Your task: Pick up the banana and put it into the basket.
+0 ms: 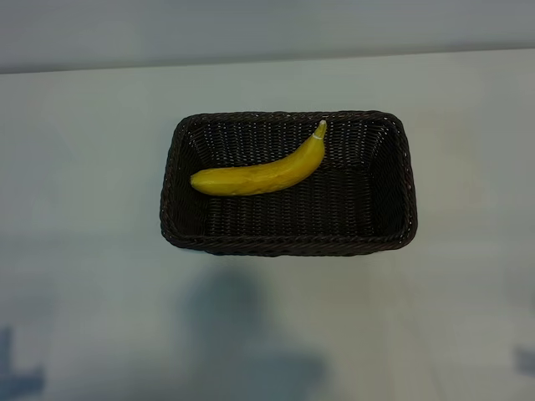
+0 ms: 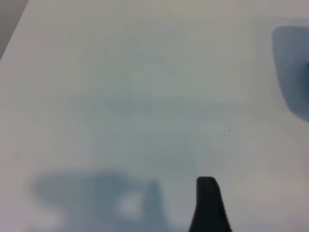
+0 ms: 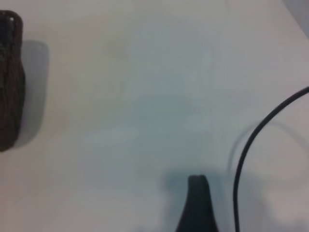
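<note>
The banana point(image 1: 266, 173) is lying inside the basket point(image 1: 171, 209), curving across its woven floor with the pale stem tip pointing toward one far corner and the blunt end sitting nearer the opposite side wall. The basket is resting on the pale bench point(image 1: 75, 167), and nothing is touching the fruit. Neither gripper is reaching it: both are sitting well apart from the basket, out at the near edges of the bench, and neither is holding anything. The right gripper point(image 3: 197, 203) is showing a single dark fingertip over bare bench, its jaws standing released and wide, with one end of the basket showing well ahead of it and off to one side and a black cable point(image 3: 251, 145) curving beside it. The left gripper point(image 2: 208, 205) is likewise showing one dark fingertip over bare bench, spread and empty, with no part of the basket or banana ahead of it.
</note>
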